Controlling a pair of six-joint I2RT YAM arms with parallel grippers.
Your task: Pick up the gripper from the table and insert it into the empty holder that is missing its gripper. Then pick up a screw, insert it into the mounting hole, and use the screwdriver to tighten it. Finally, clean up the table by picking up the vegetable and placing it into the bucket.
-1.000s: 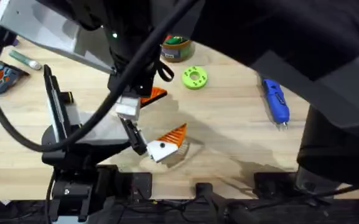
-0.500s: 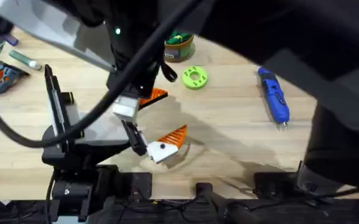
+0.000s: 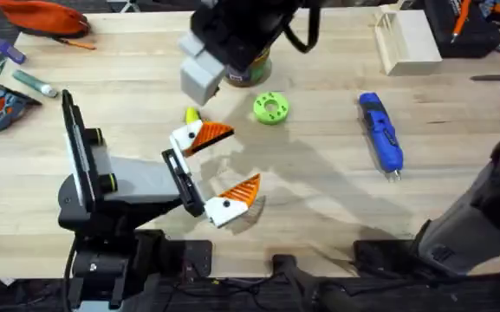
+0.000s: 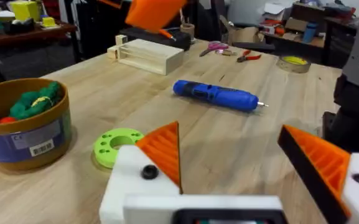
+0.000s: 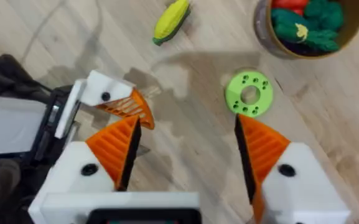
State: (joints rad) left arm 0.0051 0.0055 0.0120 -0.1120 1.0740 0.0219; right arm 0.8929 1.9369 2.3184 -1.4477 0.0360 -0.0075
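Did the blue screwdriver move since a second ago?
Barely, if at all: the screwdriver lies right of the green ring, as before.

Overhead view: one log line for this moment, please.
right gripper open, empty, over table | left gripper open, both orange pads fitted | vegetable on table, outside bucket | screwdriver lying free

I see a pale wooden plank table (image 3: 319,186). A blue pen-shaped electric screwdriver (image 3: 381,133) lies at three o'clock. A green ring-shaped plastic disc (image 3: 271,108) sits near centre, with an ochre round bucket (image 5: 303,28) of toy pieces just beyond at twelve. A small yellow toy vegetable (image 5: 170,20) lies at eleven o'clock. A pale wooden box (image 3: 405,39) rests at one o'clock.
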